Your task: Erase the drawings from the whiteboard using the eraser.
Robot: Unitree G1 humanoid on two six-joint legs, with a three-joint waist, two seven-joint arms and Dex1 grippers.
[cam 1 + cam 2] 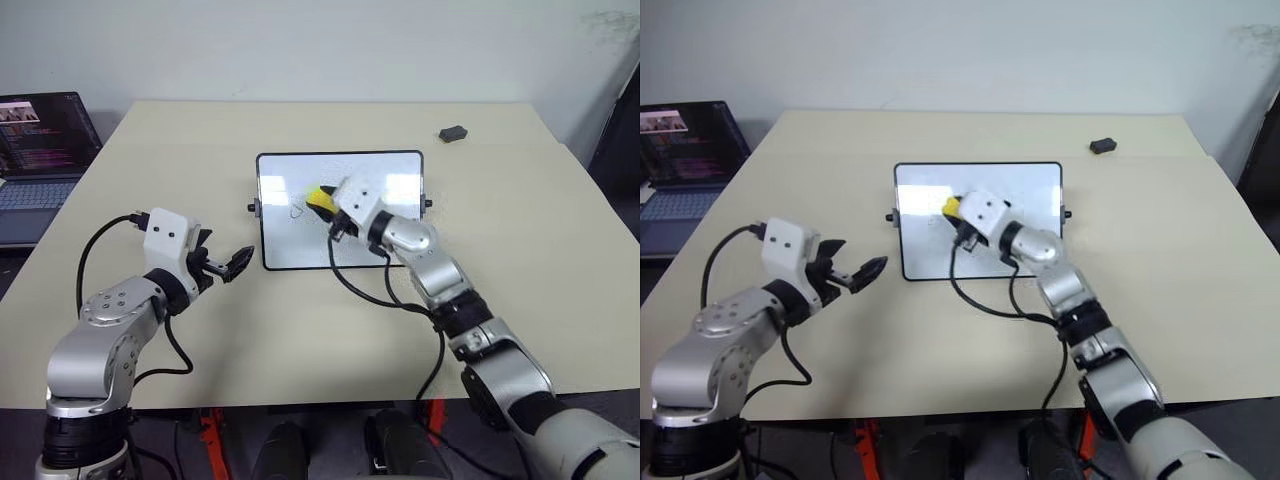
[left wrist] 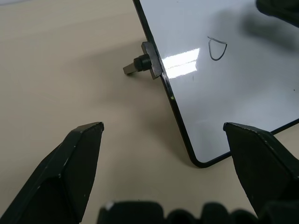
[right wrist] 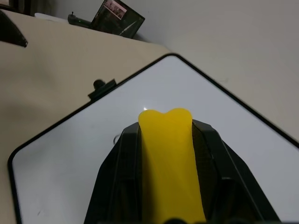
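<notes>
eraser: yellow block (image 3: 169, 158), clamped between my R gripper (image 1: 335, 212) fingers, over the middle of the whiteboard (image 1: 385, 170), its tip sticking out past the finger ends.
eraser feel: I'd guess light and a bit soft (the tip looks pinched into a notch), so it should give under pressure. Grip is along the long sides, which I judge the right place; wipe with the free tip.
R hand: clenched on the eraser, pointing far-left across the board.
L hand: L gripper (image 1: 222, 266) released, fingers spread, nothing in them, just off the board's near-left corner (image 2: 198, 161), not touching.
drawings: I see one small outline sketch (image 2: 217, 48) on the left part of the board, just left of the eraser. Others I can't make out, maybe hidden by the R hand.
board handling: thin, glossy, black-framed, knob (image 2: 138, 65) on the short side. Prob slides on the table if I push hard; L hand could pin that corner.
surface: beige tabletop (image 1: 560, 260), flat, matte.
room: laptop (image 1: 40, 160) far left on a separate desk, small dark grey object (image 1: 453, 133) far right, pale wall behind.
</notes>
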